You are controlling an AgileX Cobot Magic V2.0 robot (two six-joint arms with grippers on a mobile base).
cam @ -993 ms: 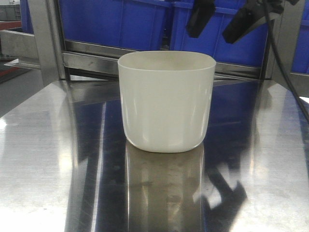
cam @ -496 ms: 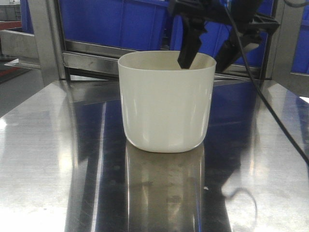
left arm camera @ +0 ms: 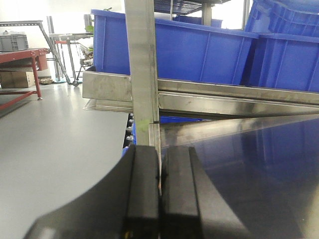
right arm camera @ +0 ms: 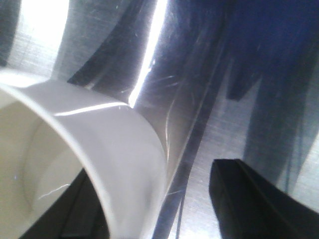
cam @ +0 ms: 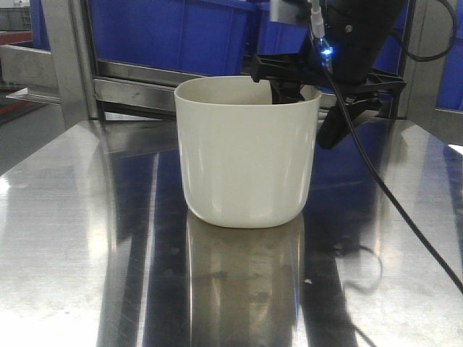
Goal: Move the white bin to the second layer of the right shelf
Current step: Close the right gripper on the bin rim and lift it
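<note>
**Right jaws astride the bin's wall, left jaws closed**

Front view: The bin [cam: 248, 155] stands upright on the table [cam: 79, 238], in the middle of the picture. The right gripper [cam: 315, 108] hangs at the bin's 2 o'clock with its jaws spread across the right wall. One finger dips into the mouth. The other finger [cam: 334, 126] hangs outside at 3 o'clock, apart from the wall. A cable [cam: 391, 199] trails from the gripper towards 5 o'clock. At 12 o'clock, behind the bin, blue crates [cam: 181, 32] sit on a steel rack [cam: 137, 90].

Left wrist view: The left gripper [left arm camera: 159, 199] fills 6 o'clock, its jaws pressed together and holding nothing. A post [left arm camera: 142, 74] of the rack rises at 12 o'clock, with crates behind it. The table reaches to 4 o'clock and grey floor [left arm camera: 50, 149] lies at 9 o'clock.

Right wrist view: The bin's wall curves from 9 to 6 o'clock between the two fingers. One finger is inside at 7 o'clock. The other is outside at 4 o'clock, over the table, with a gap to the wall.
</note>
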